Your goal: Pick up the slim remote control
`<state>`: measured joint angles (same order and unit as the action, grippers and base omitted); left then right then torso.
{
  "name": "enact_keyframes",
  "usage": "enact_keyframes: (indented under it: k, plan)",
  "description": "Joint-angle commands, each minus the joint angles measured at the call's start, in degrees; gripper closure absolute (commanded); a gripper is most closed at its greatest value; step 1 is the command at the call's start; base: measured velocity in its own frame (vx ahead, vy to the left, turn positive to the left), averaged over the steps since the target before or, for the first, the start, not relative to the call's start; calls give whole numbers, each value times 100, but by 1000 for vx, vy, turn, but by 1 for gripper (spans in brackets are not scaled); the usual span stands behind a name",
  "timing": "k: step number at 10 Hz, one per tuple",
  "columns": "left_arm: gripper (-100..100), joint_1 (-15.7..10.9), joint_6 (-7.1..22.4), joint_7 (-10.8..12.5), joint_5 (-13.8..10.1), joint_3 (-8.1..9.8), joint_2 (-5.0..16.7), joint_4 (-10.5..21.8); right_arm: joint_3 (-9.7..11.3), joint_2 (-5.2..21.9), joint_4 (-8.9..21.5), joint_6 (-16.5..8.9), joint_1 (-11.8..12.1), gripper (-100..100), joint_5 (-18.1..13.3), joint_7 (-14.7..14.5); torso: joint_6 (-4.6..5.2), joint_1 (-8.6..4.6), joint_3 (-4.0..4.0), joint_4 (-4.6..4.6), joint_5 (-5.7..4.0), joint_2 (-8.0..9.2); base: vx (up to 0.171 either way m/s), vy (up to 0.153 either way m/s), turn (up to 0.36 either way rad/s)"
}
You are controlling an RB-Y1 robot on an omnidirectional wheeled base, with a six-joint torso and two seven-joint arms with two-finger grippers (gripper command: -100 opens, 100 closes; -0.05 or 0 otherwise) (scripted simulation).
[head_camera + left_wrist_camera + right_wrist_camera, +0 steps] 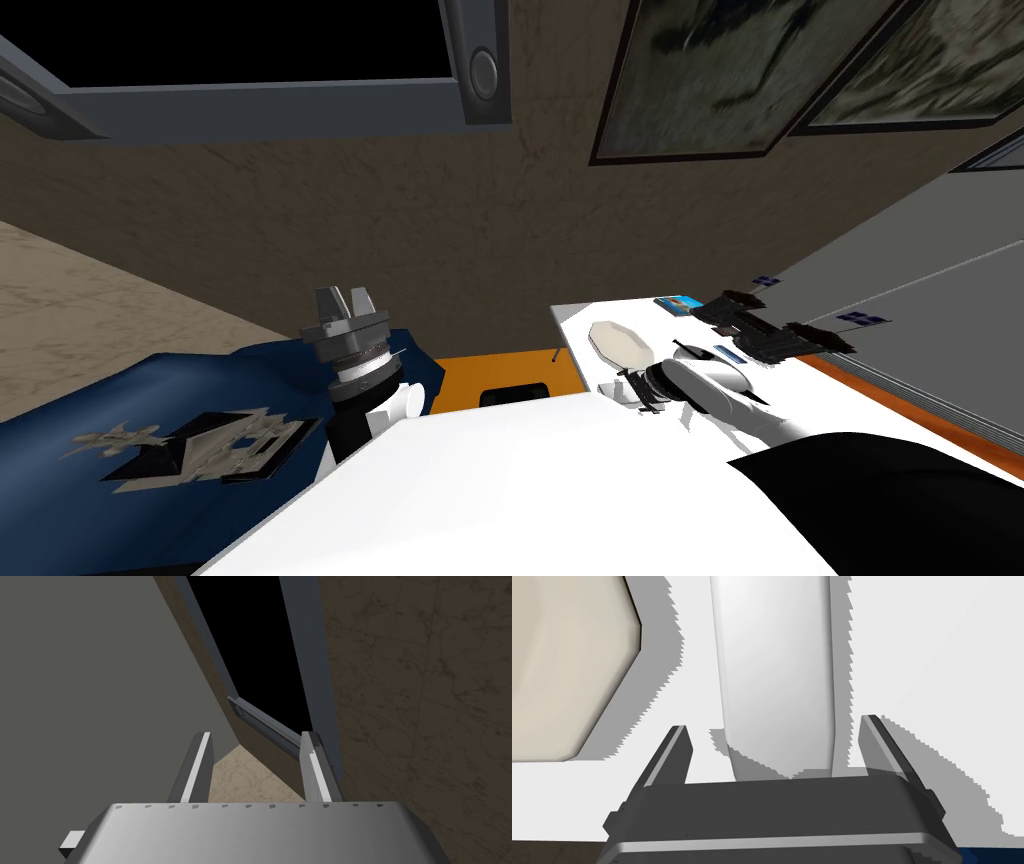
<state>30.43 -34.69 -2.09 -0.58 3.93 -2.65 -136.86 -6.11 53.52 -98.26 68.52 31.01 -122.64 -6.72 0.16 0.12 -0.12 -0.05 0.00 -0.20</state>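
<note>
A slim white remote control (777, 676) lies flat on the white table (937, 651). My right gripper (774, 723) hangs low over its near end, open, one finger on each side of it and neither touching. The head view shows that gripper (632, 388) at the table's (575, 322) near left part, beside a beige plate (620, 342). My left gripper (345, 298) is held up off to the left, away from the table. Its fingers (199, 766) stand apart with nothing between them.
The beige plate (562, 666) lies close beside the remote. Farther along the table sit a small blue card (678, 303) and dark fuzzy objects (770, 340). A dark blue patterned surface (150, 410) lies to the left, an orange one (470, 380) between it and the table.
</note>
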Motion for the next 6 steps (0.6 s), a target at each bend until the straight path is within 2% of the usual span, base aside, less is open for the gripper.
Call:
enact_keyframes:
  k: [1, 2, 6]
  plan:
    - [0, 0, 0, 0, 0, 0, 0, 0, 0, 0, 0, 0, 0, -100, 0, 0, 0, 0, 0, 0, 0, 0, 0, -6, 6]
    - [0, 0, 0, 0, 0, 0, 0, 0, 8, -7, 7, -26, 2, 100, -6, -5, 0, 3, 0, 0, 1, 0, 0, 0, 0]
    - [0, 0, 0, 0, 0, 0, 0, 0, 9, -6, 8, -20, 5, 100, -5, -5, -2, 4, 0, 2, 1, -1, 0, 0, 0]
